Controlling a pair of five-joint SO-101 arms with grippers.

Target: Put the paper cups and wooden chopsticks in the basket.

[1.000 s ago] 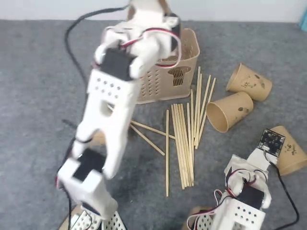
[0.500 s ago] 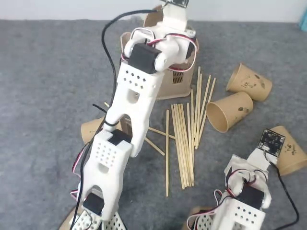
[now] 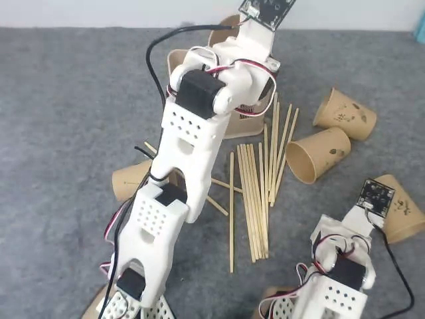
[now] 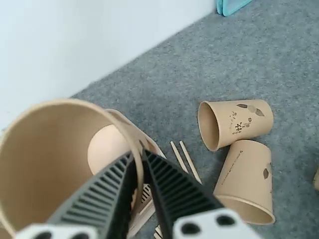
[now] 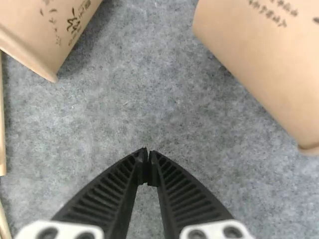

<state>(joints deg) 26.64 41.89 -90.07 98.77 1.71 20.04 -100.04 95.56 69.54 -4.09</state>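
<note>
Left gripper (image 4: 139, 167) pinches the rim of a brown paper cup (image 4: 45, 164) over the tan plastic basket (image 3: 251, 125). Thin wooden chopsticks (image 3: 255, 199) lie at the basket's 6 o'clock. Right gripper (image 5: 148, 167) is closed on nothing.

Five paper cups (image 3: 344, 113) seen; over ten wooden chopsticks (image 3: 255, 199), exact count unclear; one basket (image 3: 242, 125); two arms (image 3: 189, 139).

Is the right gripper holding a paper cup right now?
No, the right gripper is shut on nothing above the grey carpet, with one paper cup and another paper cup both lying apart from it.
</note>
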